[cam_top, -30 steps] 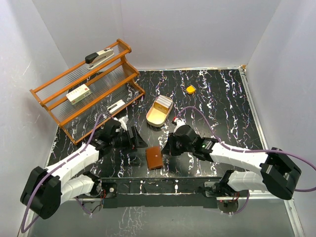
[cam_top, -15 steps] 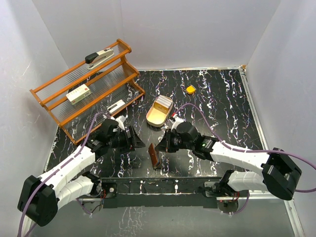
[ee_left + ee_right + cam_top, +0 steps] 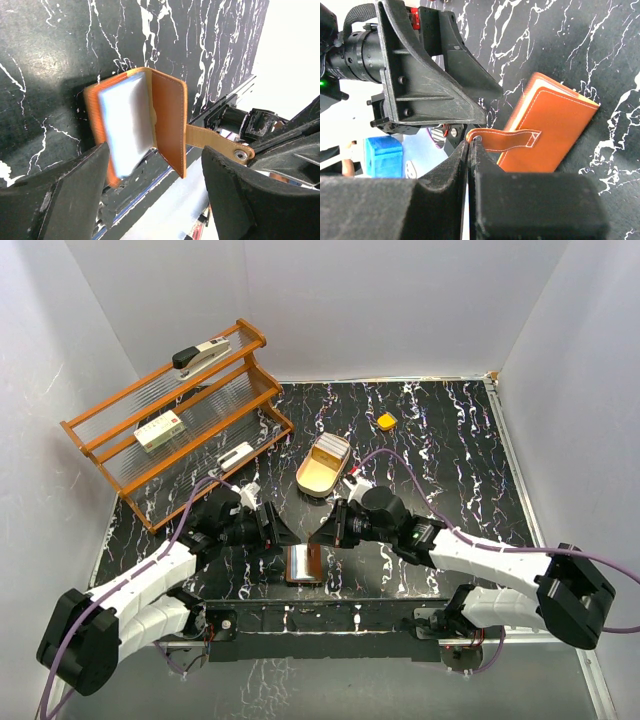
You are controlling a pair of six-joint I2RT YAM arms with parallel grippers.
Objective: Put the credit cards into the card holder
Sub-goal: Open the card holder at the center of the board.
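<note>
Right gripper (image 3: 469, 141) is pinched tight on the snap tab (image 3: 505, 139) of the card holder (image 3: 555, 127), jaws fully together with only that thin strap between them, and the strap runs straight out from the fingertips to the raised cover. So the holder lies just beyond the right gripper, at the near edge of the bench (image 3: 450, 460), with its cover pulled up almost on edge and its fold running roughly away from the arm bases. Left gripper (image 3: 155, 151) sits spread wide just on the other side, holding nothing, and the holder shows in the gap between its fingers. That's the relation that matters: holder between the two grippers, opened toward the left one. It looks like tan-orange leather with pale stitching and a glossy pale sleeve inside, though whether a card already sits there I can't tell. Farther out, past both grippers, stands the oval tray (image 3: 309, 483) with what look like the credit cards (image 3: 330, 448) lying in it — my read is that the free left arm is the one to fetch them.
</note>
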